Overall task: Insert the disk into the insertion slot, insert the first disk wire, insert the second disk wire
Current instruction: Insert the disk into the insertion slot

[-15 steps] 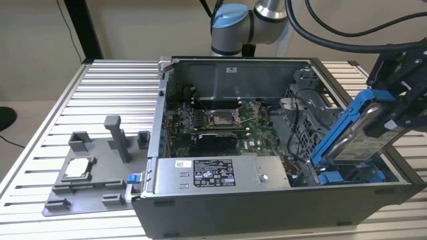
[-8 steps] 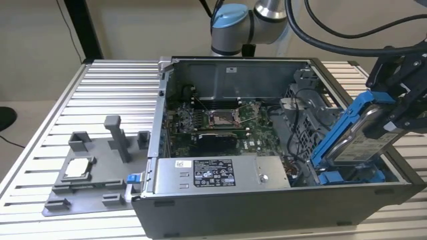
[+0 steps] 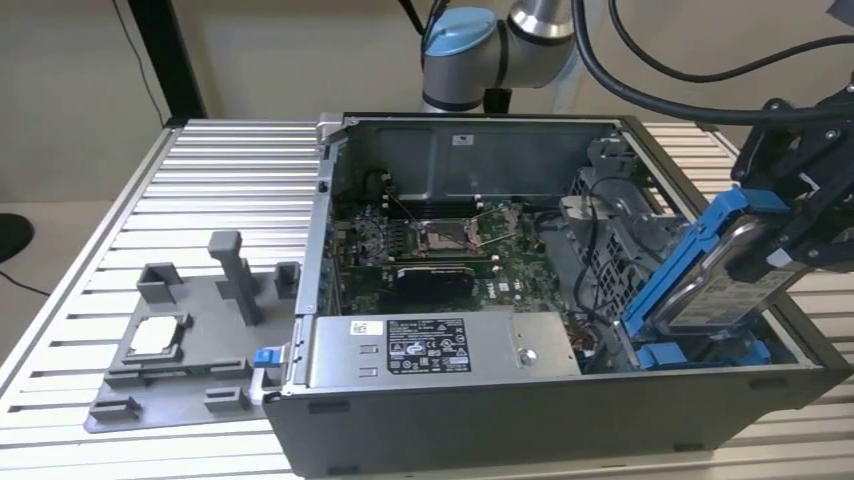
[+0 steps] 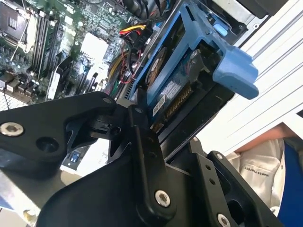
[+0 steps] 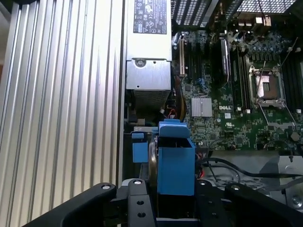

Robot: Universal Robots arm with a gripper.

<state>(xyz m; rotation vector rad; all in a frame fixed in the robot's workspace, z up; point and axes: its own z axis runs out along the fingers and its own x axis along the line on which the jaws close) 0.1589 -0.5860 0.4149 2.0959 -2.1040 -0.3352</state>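
Black jaws grip the tilted disk [image 3: 714, 280], lower end at the insertion slot [image 3: 701, 353].

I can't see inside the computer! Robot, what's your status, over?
Gripper shut on the disk. Disk tilted, lower end near the insertion slot, not seated. Wires beside the slot.

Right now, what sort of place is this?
Probably a robotics lab bench for computer assembly: an open computer case on a ribbed metal table, a robot arm, its claw holding the disk.
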